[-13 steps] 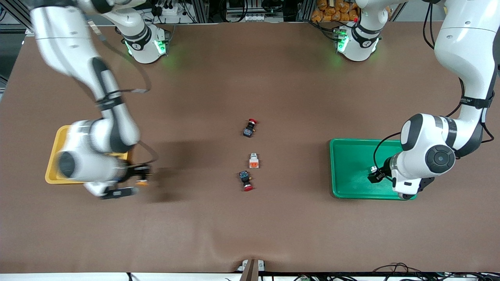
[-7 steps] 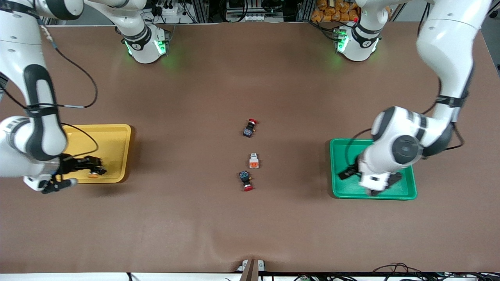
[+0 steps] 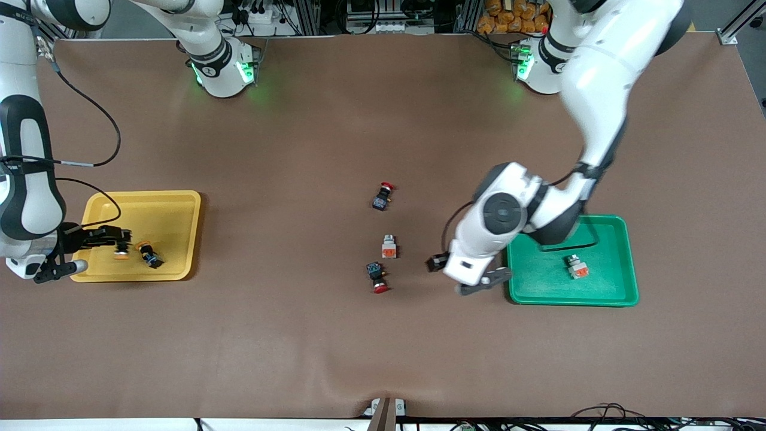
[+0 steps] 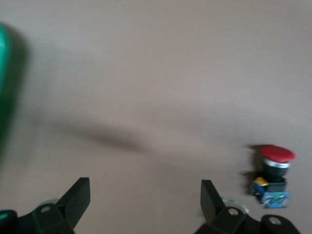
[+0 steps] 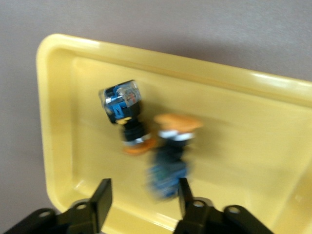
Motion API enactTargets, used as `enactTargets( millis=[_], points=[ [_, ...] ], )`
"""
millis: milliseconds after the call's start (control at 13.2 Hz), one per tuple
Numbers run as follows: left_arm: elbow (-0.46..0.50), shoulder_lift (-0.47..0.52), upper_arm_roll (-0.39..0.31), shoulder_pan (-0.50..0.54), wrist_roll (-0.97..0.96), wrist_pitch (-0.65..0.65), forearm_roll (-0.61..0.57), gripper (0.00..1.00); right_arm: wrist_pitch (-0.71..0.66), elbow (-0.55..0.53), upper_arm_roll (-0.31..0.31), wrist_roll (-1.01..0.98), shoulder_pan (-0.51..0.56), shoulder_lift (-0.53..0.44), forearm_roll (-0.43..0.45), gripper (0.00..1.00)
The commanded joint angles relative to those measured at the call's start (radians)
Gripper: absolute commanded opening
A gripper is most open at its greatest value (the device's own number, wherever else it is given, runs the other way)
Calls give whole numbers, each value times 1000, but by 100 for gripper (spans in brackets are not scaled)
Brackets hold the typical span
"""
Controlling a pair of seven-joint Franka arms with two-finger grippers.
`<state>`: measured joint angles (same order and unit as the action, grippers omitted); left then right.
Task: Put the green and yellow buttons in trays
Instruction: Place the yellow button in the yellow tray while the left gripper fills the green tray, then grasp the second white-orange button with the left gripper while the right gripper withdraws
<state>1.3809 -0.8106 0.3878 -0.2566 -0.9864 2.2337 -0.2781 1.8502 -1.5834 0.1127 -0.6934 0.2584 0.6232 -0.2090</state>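
Observation:
The yellow tray (image 3: 179, 206) lies at the right arm's end of the table. It holds two black-bodied yellow-capped buttons: one lies still (image 3: 149, 256) (image 5: 124, 114), the other (image 3: 122, 251) (image 5: 168, 156) shows blurred beside it, just off my fingers. My right gripper (image 3: 122, 239) (image 5: 144, 190) is open over this tray. The green tray (image 3: 598, 296) holds a white-and-orange button (image 3: 577, 267). Another white-and-orange button (image 3: 389, 246) lies mid-table. My left gripper (image 3: 462, 276) (image 4: 145, 192) is open and empty over the bare table, between the green tray and the mid-table buttons.
Two red-capped black switches lie mid-table, one (image 3: 383, 196) farther from the front camera than the white-and-orange button, one (image 3: 377, 277) (image 4: 273, 170) nearer. The green tray's edge (image 4: 5, 87) shows in the left wrist view.
My right gripper moved over the yellow tray and let go of a yellow-capped button. My left gripper left the green tray, with the white-and-orange button lying in it, and swung toward mid-table.

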Motion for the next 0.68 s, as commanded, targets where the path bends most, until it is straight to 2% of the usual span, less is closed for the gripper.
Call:
enactTargets(
  millis=[0,228,380,608],
  points=[
    [-118,-73,-81,-137,-41,9,14,100,-101,87,-15,35,-7,-16,17,100],
    [-135,-113,-83,-191,-52,56,13,100,-198,154,-15,194,-77,-20,23,100],
    [-135,-119,-110,-225,-46,78,11,100,-200,137,-13,288,-134,-77,52,100],
    [-140,-147,-135,-269,-35,109,11,100,-198,86,-16,285,-149,-218,78,100]
  ],
)
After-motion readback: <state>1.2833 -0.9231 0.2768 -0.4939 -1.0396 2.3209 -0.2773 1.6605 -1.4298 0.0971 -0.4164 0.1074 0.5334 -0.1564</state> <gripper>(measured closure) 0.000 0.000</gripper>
